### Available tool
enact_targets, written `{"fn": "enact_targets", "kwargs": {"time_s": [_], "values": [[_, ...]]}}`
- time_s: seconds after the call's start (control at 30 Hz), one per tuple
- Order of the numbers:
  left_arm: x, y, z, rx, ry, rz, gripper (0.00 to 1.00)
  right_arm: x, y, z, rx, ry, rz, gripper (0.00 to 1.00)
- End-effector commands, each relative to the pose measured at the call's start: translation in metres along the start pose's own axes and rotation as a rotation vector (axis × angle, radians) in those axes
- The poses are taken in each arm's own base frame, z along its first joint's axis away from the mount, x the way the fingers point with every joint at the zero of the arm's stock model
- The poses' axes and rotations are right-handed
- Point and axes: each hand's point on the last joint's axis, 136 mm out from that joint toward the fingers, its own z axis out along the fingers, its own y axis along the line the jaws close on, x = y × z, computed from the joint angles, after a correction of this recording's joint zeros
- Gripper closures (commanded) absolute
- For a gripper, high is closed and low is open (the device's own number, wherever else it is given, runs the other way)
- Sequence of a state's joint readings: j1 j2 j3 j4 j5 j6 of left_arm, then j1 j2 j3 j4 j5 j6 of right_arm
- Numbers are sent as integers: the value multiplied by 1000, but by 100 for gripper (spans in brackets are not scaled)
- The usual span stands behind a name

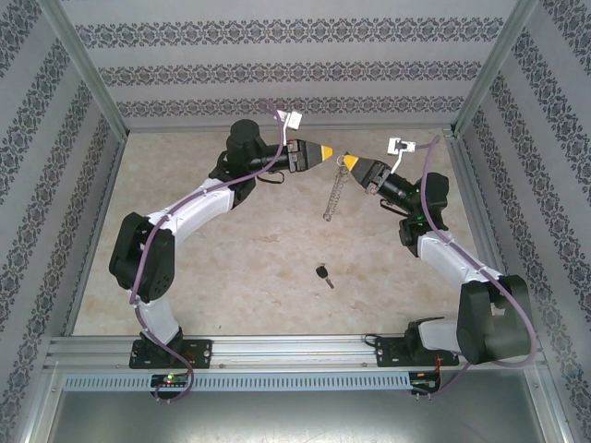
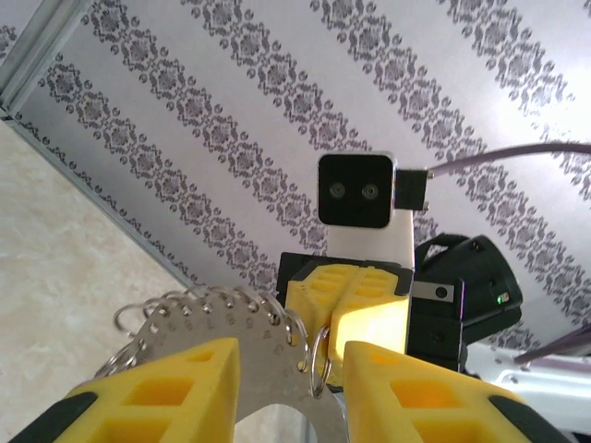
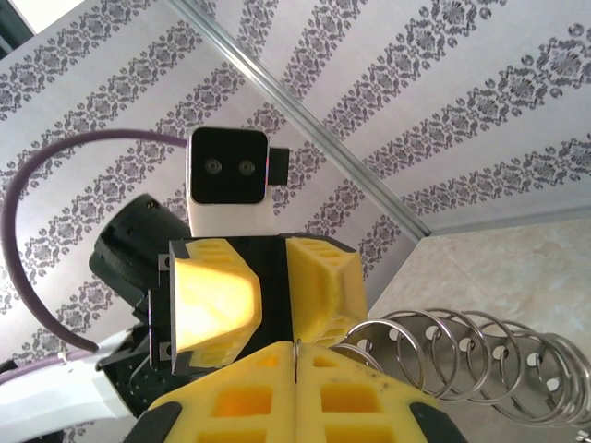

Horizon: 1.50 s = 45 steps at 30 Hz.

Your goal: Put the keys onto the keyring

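Right gripper [image 1: 348, 161]: clamped shut on dangling keyring [image 1: 333, 198]. Left gripper [image 1: 329, 154]: stood parted at keyring's rim. Lay apart on worktop [image 1: 231, 268]: black-headed key [image 1: 323, 274].

No legible text, brand, number or sign to report. Tiny dark specks beside the holes in the flat metal plate of the keyring [image 2: 226, 318], too small to read as characters. Purely ornamental stripes on the wall panels [image 1: 277, 69].
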State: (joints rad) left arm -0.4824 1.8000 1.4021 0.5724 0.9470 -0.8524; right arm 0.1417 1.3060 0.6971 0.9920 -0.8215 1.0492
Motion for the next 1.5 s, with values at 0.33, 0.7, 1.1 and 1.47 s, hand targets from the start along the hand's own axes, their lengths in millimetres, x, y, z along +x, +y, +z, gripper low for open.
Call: {"fn": "enact_targets", "kwargs": {"time_s": [0.33,0.7,1.1,1.47], "values": [[-24,-27,-1,117,-108,6,66,-38,38,13,-91,-140,-136,100],[-21,-32,1,139,-103,9,66,-38,44,28,-119,-132,-131,100],[-16,-39,4,153,-93,12,67,-35,46,33,-130,-120,-123,100],[-14,-41,3,147,-94,22,83,-33,43,32,-123,-117,-116,100]]}}
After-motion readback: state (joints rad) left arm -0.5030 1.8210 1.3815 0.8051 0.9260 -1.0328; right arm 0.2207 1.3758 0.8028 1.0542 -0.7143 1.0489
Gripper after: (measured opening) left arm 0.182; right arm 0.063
